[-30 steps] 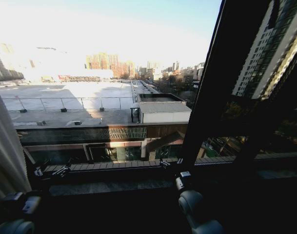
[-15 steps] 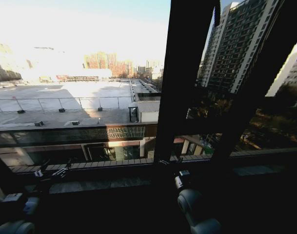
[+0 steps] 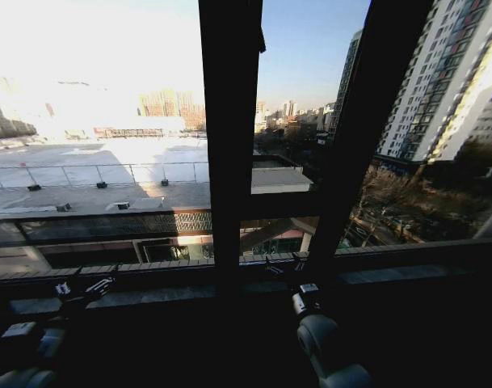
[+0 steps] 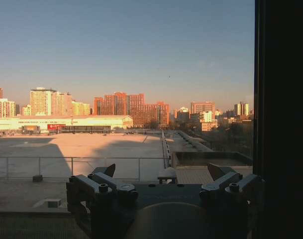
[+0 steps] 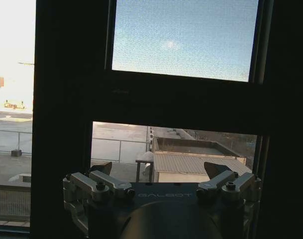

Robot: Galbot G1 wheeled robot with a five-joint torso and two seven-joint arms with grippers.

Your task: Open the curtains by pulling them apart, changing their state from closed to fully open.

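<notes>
Head view, left to right: left gripper (image 3: pixel 82 288) low by the sill, fingers spread, empty. Dark window frame bar (image 3: pixel 229 145) at centre. Right gripper (image 3: pixel 284 267) low beside its foot, fingers spread, empty. Curtains' position: cannot tell.

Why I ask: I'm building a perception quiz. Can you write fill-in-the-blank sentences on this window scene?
1. The left gripper has its fingers ____.
2. The right gripper, facing the dark thick-barred window frame, holds ____.
3. Beyond the glass, the tall white apartment tower stands on the robot's ____ side.
Missing words: open; nothing; right.
</notes>
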